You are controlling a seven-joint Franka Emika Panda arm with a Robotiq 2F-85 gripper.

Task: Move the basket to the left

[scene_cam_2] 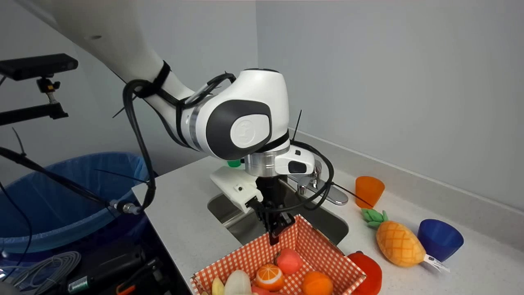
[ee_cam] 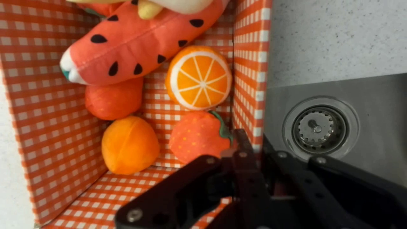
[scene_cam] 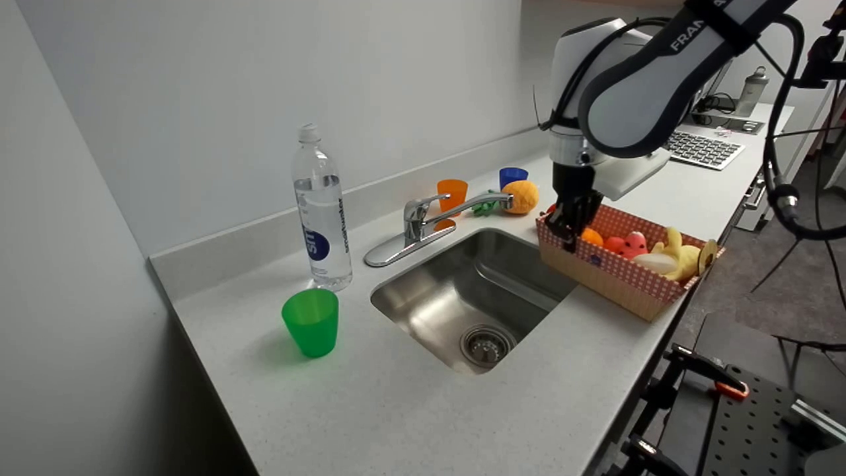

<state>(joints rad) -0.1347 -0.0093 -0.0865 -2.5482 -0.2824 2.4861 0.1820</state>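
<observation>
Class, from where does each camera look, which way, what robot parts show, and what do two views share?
Wrist view: above the hand, facing into the basket; shows hand only.
An exterior view: raised near the green cup, facing the sink and basket; shows arm and hand.
An exterior view: raised near the basket, facing the sink and blue-lined bin; shows arm and hand.
Both exterior views share basket, sink, arm and orange cup.

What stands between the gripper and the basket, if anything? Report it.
Nothing visible: in the wrist view, the gripper straddles the wall of the basket beside the sink, one finger inside, one outside.
</observation>
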